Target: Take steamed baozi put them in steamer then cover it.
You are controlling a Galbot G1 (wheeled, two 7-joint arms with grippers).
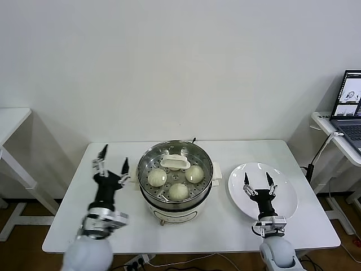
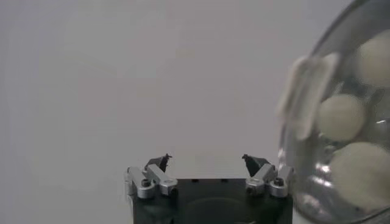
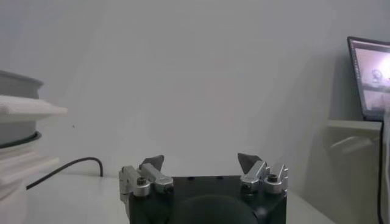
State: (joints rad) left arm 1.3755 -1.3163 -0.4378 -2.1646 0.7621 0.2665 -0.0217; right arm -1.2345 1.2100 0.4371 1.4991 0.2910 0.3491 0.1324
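A white table (image 1: 225, 226) fills the lower middle of the frame. At its centre stands the steamer (image 1: 175, 182) with the cover (image 1: 176, 167) on it, white handle toward the back. Through the glass three baozi (image 1: 179, 191) show clearly; whether a fourth lies under the handle cannot be told. Lower left, the left gripper (image 1: 113, 159) stands beside the steamer, jaws apart, holding nothing. Lower right, the right gripper (image 1: 258, 182) hangs over a white plate (image 1: 285, 203), jaws apart. A laptop (image 1: 351, 107) sits at the right edge.
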